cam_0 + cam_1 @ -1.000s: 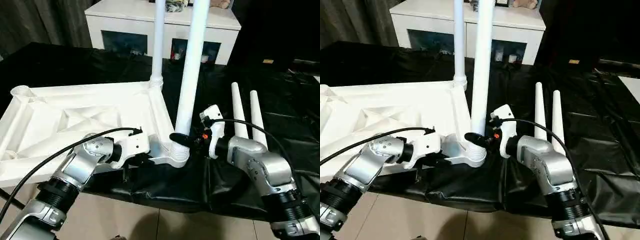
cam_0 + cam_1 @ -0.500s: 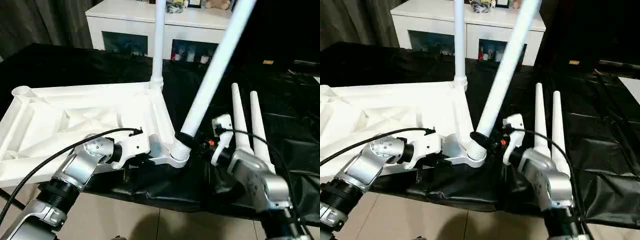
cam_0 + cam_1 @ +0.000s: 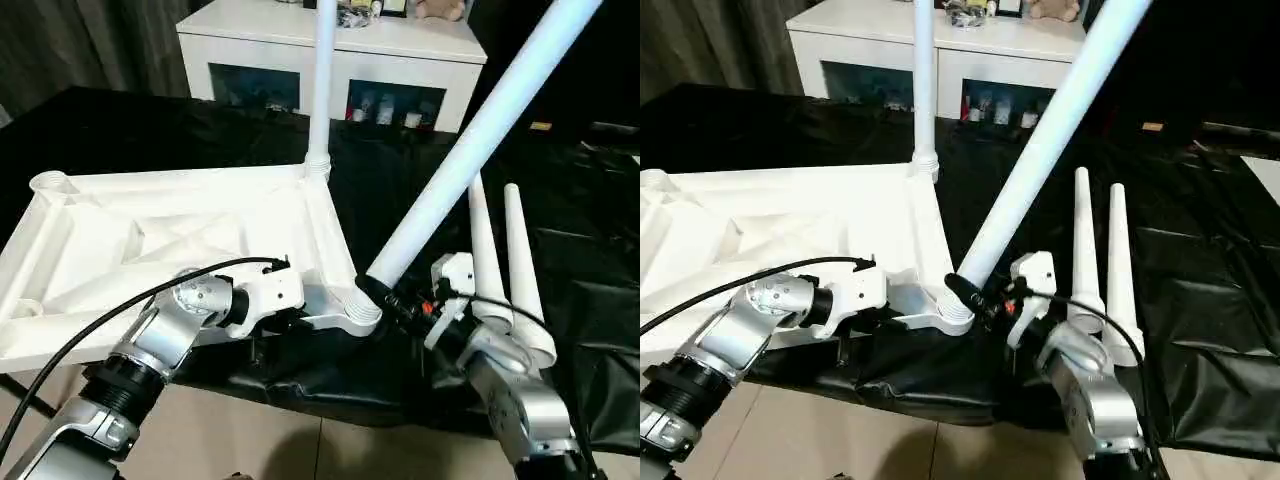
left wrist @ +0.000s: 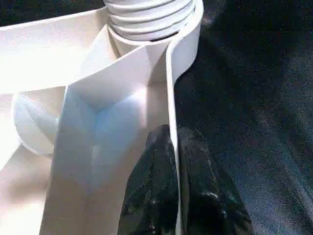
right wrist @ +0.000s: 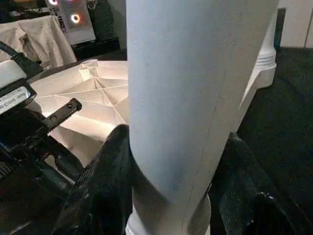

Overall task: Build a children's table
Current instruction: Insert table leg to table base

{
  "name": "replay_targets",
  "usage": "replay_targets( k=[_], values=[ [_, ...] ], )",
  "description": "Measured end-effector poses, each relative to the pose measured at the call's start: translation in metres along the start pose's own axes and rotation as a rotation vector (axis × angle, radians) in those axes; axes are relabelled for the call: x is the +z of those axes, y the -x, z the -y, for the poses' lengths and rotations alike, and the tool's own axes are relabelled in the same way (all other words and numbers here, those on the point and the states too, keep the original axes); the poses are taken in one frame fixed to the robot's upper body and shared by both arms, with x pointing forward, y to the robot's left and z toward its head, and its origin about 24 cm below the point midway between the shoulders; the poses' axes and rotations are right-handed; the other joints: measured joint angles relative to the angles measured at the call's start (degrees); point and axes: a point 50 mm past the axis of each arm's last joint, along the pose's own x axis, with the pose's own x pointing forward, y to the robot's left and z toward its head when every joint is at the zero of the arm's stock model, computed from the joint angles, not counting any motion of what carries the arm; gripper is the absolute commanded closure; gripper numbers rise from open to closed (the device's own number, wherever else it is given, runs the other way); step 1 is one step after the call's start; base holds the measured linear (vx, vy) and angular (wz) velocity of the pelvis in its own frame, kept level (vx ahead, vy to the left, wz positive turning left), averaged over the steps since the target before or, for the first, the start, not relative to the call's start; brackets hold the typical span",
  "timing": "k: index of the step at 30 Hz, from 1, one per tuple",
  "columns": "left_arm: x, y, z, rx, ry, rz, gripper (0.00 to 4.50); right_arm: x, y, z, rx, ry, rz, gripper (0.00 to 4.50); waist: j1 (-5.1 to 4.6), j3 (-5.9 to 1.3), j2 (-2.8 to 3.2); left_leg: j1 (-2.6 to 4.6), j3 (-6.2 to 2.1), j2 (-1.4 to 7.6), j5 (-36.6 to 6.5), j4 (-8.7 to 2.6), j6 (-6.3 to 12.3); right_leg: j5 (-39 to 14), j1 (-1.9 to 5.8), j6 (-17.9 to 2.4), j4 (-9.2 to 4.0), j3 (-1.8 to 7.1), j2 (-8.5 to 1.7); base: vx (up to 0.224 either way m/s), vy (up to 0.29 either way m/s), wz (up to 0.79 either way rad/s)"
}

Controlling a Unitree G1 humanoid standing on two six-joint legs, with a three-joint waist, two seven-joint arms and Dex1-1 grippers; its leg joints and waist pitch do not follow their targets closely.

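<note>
Two legs stand at the upturned tabletop (image 3: 150, 235): right gripper (image 3: 385, 297), clamped on the near leg (image 3: 470, 140), has tipped it rightward from upright, unseated perhaps; left gripper (image 4: 172, 161) pinches the rim.

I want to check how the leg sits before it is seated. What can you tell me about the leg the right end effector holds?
The leg is a long, smooth white plastic-looking tube. It leans steeply toward the robot's right, its lower end at the near corner socket of the upturned tabletop. The right end effector clamps it just above the socket, a black finger on each side.
</note>
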Motion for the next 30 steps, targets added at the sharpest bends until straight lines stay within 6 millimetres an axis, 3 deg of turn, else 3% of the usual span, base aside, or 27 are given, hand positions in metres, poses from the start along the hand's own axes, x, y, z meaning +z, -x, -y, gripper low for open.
replay_targets(
  k=[8, 13, 17, 27, 30],
  values=[
    [-0.004, 0.001, -0.001, 0.016, 0.014, -0.01, 4.5, 0.005, -0.009, -0.003, 0.059, 0.106, -0.069, 2.65, -0.41, -0.1, -0.13, 0.12, -0.02, 0.0, 0.0, -0.16, 0.0, -0.01, 0.08, 0.01, -0.08, -0.07, 0.01, 0.0, 0.0, 0.0],
    [-0.006, 0.002, -0.002, 0.026, 0.016, -0.02, 4.5, 0.012, -0.021, -0.001, 0.108, 0.161, -0.168, 2.65, -1.54, -0.18, -0.35, 0.11, -0.07, -0.05, 0.0, -0.12, 0.0, -0.02, 0.12, 0.02, -0.47, -0.12, 0.0, 0.0, 0.0, 0.0],
    [-0.007, 0.003, -0.002, 0.026, 0.019, -0.024, 4.5, 0.017, -0.026, 0.002, 0.124, 0.14, -0.208, 2.65, -1.87, -0.23, -0.42, 0.09, -0.07, -0.08, 0.0, -0.11, 0.01, -0.02, 0.16, 0.03, -0.6, -0.09, 0.0, 0.0, 0.0, 0.0],
    [-0.007, 0.002, -0.003, 0.03, 0.022, -0.026, 4.5, 0.02, -0.027, 0.004, 0.137, 0.114, -0.253, 2.65, -1.83, -0.34, -0.59, 0.12, -0.08, -0.07, -0.01, -0.12, 0.01, -0.02, 0.08, 0.03, -0.6, -0.12, 0.0, 0.0, 0.0, 0.0],
    [-0.008, 0.0, -0.004, 0.041, 0.026, -0.024, 4.5, 0.019, -0.027, 0.005, 0.119, 0.113, -0.254, 2.65, -1.83, -0.17, -0.33, 0.53, -0.15, -0.07, -0.03, -0.15, 0.05, -0.07, 0.29, 0.11, -0.87, -0.33, 0.0, 0.0, 0.0, 0.0]
  ],
)
